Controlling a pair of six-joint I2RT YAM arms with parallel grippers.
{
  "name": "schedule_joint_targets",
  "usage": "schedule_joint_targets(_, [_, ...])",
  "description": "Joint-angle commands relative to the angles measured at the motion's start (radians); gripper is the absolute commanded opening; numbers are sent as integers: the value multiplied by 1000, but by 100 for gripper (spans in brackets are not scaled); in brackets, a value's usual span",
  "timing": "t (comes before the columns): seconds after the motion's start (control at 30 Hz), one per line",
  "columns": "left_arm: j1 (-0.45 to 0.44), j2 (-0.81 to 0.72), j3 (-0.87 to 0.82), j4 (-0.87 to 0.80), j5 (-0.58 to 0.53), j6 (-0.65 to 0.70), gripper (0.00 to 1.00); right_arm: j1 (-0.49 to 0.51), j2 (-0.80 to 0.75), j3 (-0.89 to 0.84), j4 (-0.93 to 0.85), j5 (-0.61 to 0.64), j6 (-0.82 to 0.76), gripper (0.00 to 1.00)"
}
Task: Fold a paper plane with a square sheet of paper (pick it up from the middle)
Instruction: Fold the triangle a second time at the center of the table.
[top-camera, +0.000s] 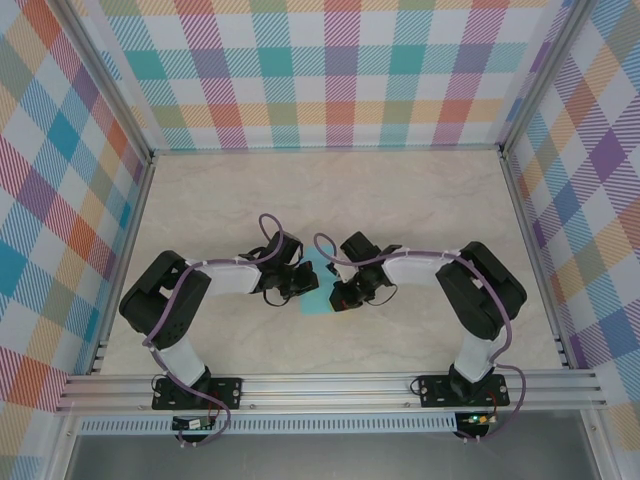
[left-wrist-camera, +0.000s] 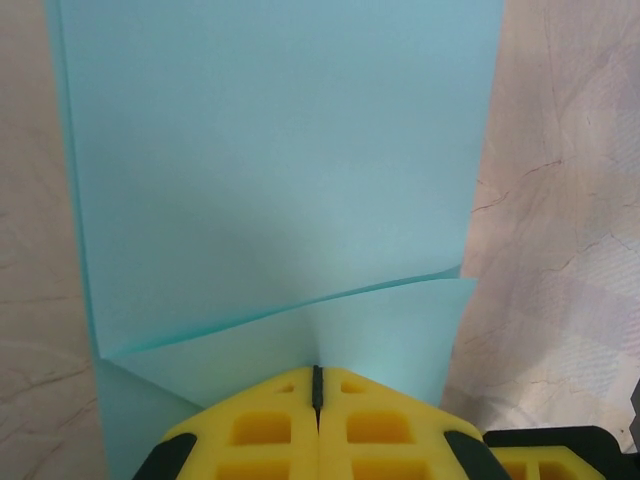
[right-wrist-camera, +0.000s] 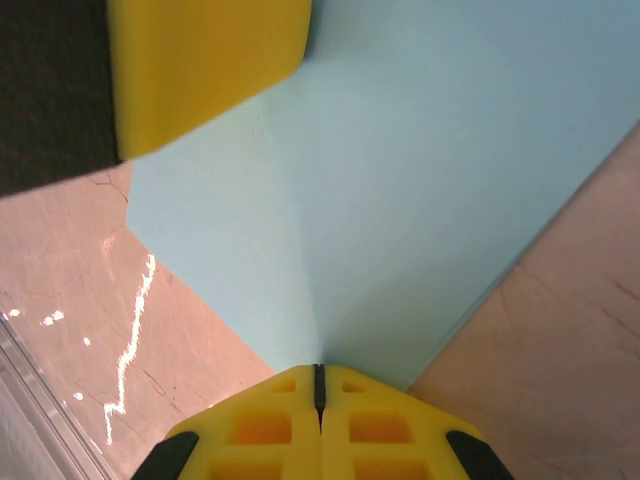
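**Both jaws closed on the paper at mid-frame**

From the top camera I see the paper, turquoise, on the worktop just below the middle of the frame, between the two arms' wrists. The left jaws come at it from the left, the right jaws from the right, nearly meeting over it.

On the left wrist camera the paper runs from top to bottom of the frame. A shallow folded flap crosses it low down, and the left jaws are pressed together on its near edge.

On the right wrist camera the paper spreads to the upper right. A faint crease runs down to the right jaws, which are closed on its corner.
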Motion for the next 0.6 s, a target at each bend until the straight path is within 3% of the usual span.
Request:
schedule_joint_targets(0.0, [5, 31, -16, -127, -113, -8, 0, 6, -8, -73, -112, 29, -18, 0])
schedule_joint_targets(0.33, [5, -18, 36, -75, -24, 12, 0, -28, -144, -16, -8, 38, 123, 4])
schedule_joint_targets(0.43, [5, -59, 77, -76, -8, -5, 14, -41, -112, 39, 22, 50, 170, 16])
schedule_joint_targets(0.57, [4, -127, 81, -110, -54, -42, 40, -68, -53, 85, 60, 39, 203, 32])
